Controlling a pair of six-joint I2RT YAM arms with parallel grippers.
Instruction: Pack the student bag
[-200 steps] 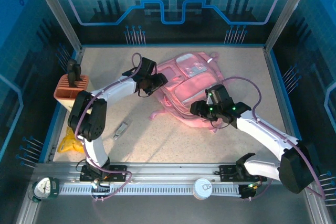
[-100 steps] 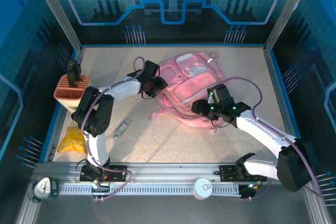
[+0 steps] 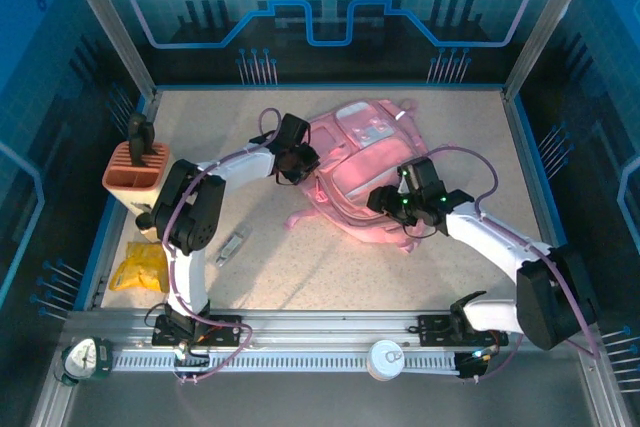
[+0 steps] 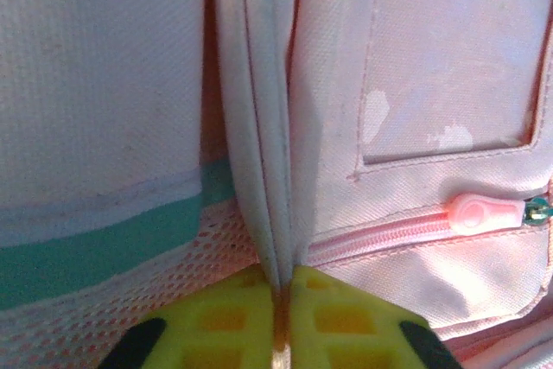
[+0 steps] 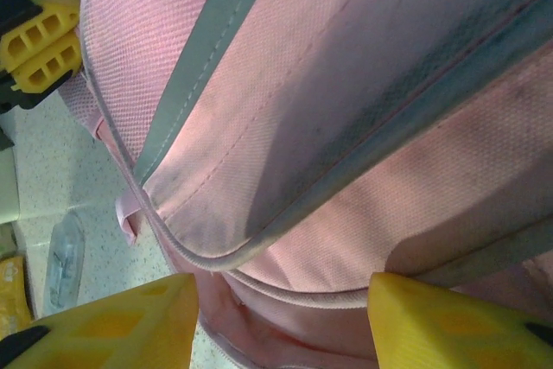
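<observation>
Entry: pack the student bag. The student bag [image 3: 365,172] lay flat on the table [image 3: 330,277], front pockets up.

Step in hand, as judged: securing a hold on the bag so that it can be opened. No opening was visible. The front-pocket zipper pull [image 4: 484,212] sat at the end of a closed zip. The salmon pen holder box [image 3: 135,175] stood well off the bag's left side. A small clear item [image 3: 231,247] and a yellow packet [image 3: 137,269] lay loose on that same side, nearer the arm bases. Packing itself looked not yet begun.

Left gripper [image 3: 303,162]: at the bag's left edge. In the wrist view its fingers [image 4: 346,317] were clenched together on a piped seam of the bag, which ran straight down into the nip. The mesh side pocket [image 4: 155,291] lay just left of that seam.

Right gripper [image 3: 397,209]: at the bag's near edge. Its yellow fingers [image 5: 112,321] stood apart, with the bag's rounded edge between them. Whether the pads pressed the fabric could not be told.

Next move, as judged: draw the pinched seam up and away from the bag's body to expose the main zip, with the right arm steadying. The risk is that the soft fabric stretches or slips from so thin a pinch.
</observation>
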